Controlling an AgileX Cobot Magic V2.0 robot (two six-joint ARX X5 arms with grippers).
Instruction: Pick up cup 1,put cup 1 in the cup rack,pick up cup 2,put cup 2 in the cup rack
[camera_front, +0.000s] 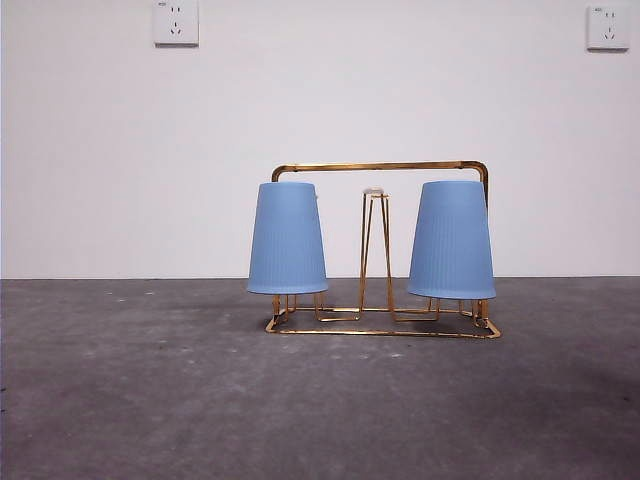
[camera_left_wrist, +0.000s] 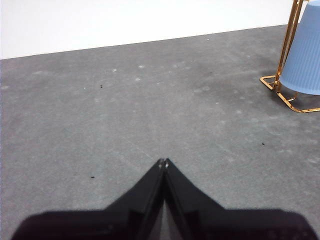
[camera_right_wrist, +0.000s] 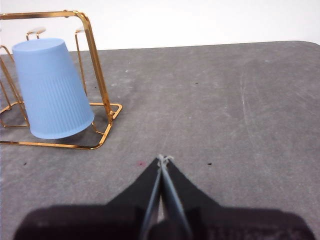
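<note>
Both cups are already hung on the rack (camera_front: 382, 167), mouths down over prongs: one cup (camera_front: 287, 238) at one end of the rack, the other cup (camera_front: 451, 240) at the far end, with a bare pale-tipped prong (camera_front: 375, 195) between them. So the task looks finished.

The cups look like thin ribbed blue plastic, which I would judge light, a little springy and fairly slick. A squeeze too hard would dent the wall. The best hold is across the ribbed sides, midway up, with a straight lift off the prong. The rack is thin wire and probably light enough to shift or tip if a cup snags.

The left gripper (camera_left_wrist: 163, 162) sits over bare counter (camera_left_wrist: 125, 120) well off one end of the rack, fingers pressed together, holding nothing. The right gripper (camera_right_wrist: 163, 159) waits off the other end, fingers likewise closed and empty.
</note>
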